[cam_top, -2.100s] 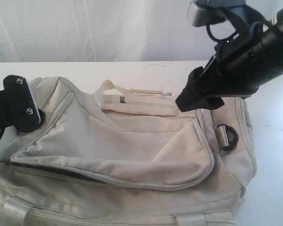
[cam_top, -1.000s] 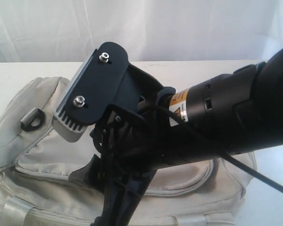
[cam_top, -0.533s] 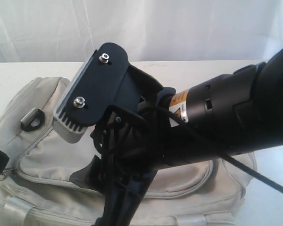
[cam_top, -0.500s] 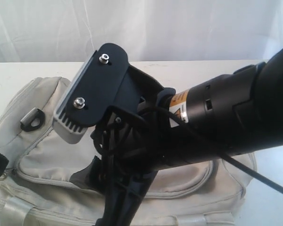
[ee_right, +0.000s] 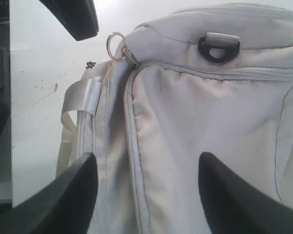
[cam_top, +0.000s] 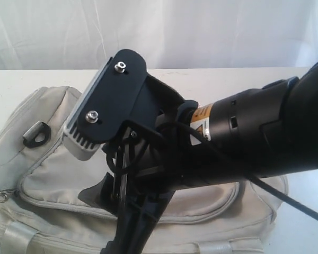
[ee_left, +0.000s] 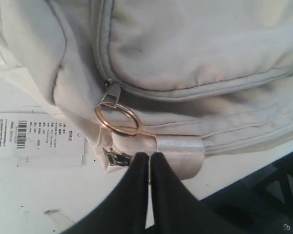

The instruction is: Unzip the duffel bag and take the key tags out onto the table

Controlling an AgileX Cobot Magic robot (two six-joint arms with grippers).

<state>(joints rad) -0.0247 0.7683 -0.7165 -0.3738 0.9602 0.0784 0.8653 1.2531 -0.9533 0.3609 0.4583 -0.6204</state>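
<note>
**Fig.** Duffel on counter, both arms working at its zip end.

**(a)** L fingers (ee_left: 134, 183): black, drawn nearly together, w/ only a hairline slit betw. the tips, gripping nothing that shows. The tips sit just below the gold ring pull (ee_left: 117, 120), apart from it. They overlap the edge of a shiny webbing loop (ee_left: 179, 153); whether they touch it can't be told. A small metal slider (ee_left: 112, 158) lies right beside one tip.

**(b)** R fingers (ee_right: 75, 192): spread wide above the bag's top panel, w/ plain fabric showing in the gap.

**(c)** Duffel bag (cam_top: 42, 159): cream-beige, lying on the white counter (cam_top: 212, 76). Grey zip trim curves round the top panel. The zip is closed along the run that shows, and the ring pull hangs at the bag end on the L arm's side. A black D-ring (cam_top: 35, 133) sits on that same end, near the pull.

**(d)** R arm (cam_top: 244, 143): thick and black, it crosses the middle of the ext. view in front of the bag and hides much of the top panel. A grey wrist cam (cam_top: 80, 145) is bolted under a black plate (cam_top: 114, 95).

**(e)** Paper label (ee_left: 36, 139) w/ barcode: flat on the counter, just beside the bag end.

**(f)** White curtain (cam_top: 148, 32): hangs behind the counter.
</note>
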